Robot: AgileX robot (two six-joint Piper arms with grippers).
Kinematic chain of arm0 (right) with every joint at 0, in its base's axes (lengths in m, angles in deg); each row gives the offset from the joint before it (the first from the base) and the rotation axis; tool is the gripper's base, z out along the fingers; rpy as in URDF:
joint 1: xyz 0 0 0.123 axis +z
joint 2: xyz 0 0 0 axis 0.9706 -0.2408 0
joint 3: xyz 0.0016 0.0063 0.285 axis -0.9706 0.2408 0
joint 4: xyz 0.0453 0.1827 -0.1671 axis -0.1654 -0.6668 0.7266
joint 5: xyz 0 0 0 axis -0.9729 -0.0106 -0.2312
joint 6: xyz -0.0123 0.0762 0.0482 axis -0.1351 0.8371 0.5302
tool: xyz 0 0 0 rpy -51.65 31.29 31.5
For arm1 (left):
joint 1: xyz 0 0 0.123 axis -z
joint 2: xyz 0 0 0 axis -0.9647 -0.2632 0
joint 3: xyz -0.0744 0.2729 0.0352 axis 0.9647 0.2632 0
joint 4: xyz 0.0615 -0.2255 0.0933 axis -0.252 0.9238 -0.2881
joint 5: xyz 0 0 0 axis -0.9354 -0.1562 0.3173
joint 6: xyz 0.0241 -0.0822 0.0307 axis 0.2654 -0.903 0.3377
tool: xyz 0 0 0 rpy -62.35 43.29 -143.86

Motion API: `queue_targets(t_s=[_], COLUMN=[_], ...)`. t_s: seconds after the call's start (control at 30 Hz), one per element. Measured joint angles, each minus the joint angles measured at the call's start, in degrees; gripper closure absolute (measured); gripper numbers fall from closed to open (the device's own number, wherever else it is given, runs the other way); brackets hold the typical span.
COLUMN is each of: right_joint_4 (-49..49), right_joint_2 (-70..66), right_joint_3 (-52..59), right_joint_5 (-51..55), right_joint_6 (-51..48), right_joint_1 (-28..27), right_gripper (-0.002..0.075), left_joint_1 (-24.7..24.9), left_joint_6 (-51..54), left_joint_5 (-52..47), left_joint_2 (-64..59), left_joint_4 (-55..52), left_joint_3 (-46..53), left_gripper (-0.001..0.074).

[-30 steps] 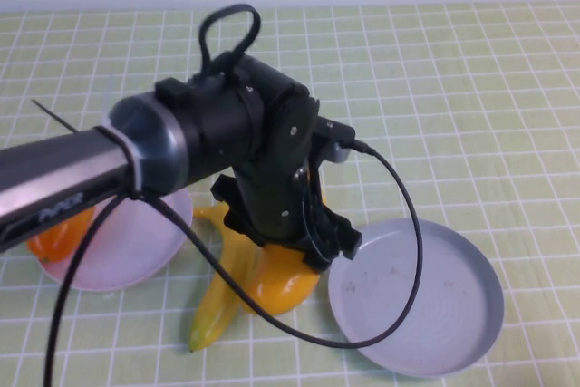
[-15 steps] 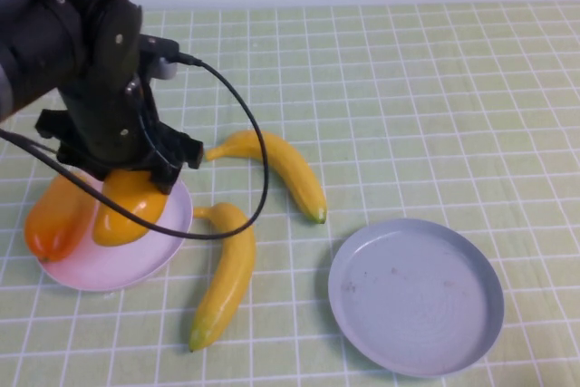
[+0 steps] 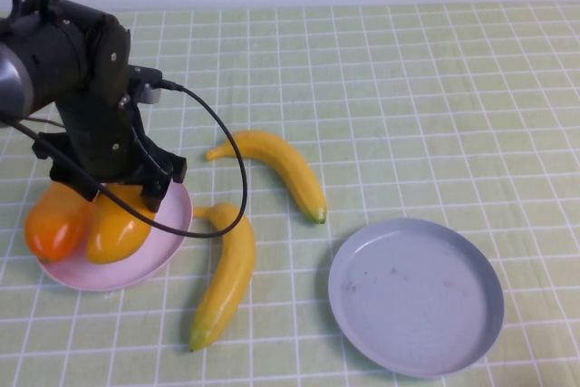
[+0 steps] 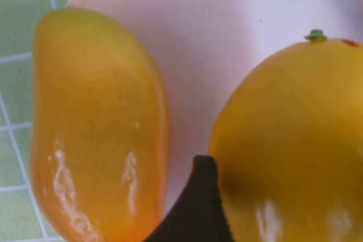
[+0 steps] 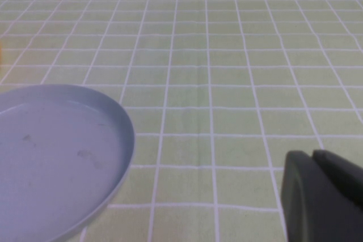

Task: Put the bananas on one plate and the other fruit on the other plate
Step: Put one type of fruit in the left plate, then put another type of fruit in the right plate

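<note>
The left gripper (image 3: 116, 195) hangs over the pink plate (image 3: 163, 251) at the table's left side, its black body hiding the far ends of the two mangoes (image 3: 116, 224). From above, its fingers are visible below the wrist. In the left wrist view only one dark fingertip (image 4: 195, 208) shows, pressed against the rounder mango (image 4: 289, 140), so whether that hand is gripping or released cannot be told. Both mangoes lie side by side on the pink plate (image 4: 210, 38), the redder one (image 3: 53, 224) at its outer left edge (partly overhanging the rim).

The two bananas (image 3: 276, 169) lie on the green checked tablecloth (image 3: 435, 88), one just beside the pink plate, the other between the two plates.

The grey-blue plate (image 3: 415, 301) sits near the front right. The right gripper (image 5: 320, 196) shows only in its own wrist view, as a dark finger above the cloth near the grey-blue plate (image 5: 57, 157); it is shut on nothing.
</note>
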Motion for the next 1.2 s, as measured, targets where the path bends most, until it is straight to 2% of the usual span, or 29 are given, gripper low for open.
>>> queue_targets(t_s=[0.17,0.37,0.43,0.47,0.63,0.7,0.8,0.97,1.2], right_joint_4=[0.00,0.00,0.00,0.00,0.00,0.00,0.00,0.00,0.00], right_joint_2=[0.00,0.00,0.00,0.00,0.00,0.00,0.00,0.00,0.00], right_joint_3=[0.00,0.00,0.00,0.00,0.00,0.00,0.00,0.00,0.00], right_joint_5=[0.00,0.00,0.00,0.00,0.00,0.00,0.00,0.00,0.00], right_joint_6=[0.00,0.00,0.00,0.00,0.00,0.00,0.00,0.00,0.00], right_joint_1=[0.00,0.00,0.00,0.00,0.00,0.00,0.00,0.00,0.00], right_gripper=[0.0743,0.0743,0.0743,0.0743,0.0743,0.0743,0.0743,0.0743,0.0743], left_joint_1=[0.00,0.00,0.00,0.00,0.00,0.00,0.00,0.00,0.00], left_joint_6=[0.13,1.18,1.43,1.50,2.04,2.12,2.28,2.26,2.26], left_joint_5=[-0.34,-5.01,-5.78,-6.00,-6.44,-6.44,-5.96,-3.64,2.05], left_joint_2=[-0.04,0.73,1.83,2.79,10.06,13.67,18.88,28.27,45.14], left_joint_4=[-0.69,-0.54,-0.05,0.29,2.11,2.23,2.23,2.33,2.33], left_joint_3=[0.00,-0.12,-0.26,-0.35,-0.62,-0.62,-0.62,0.58,12.40], left_gripper=[0.0082,0.0090,0.0147,0.0200,0.0590,0.0668,0.0715,0.0733,0.0734])
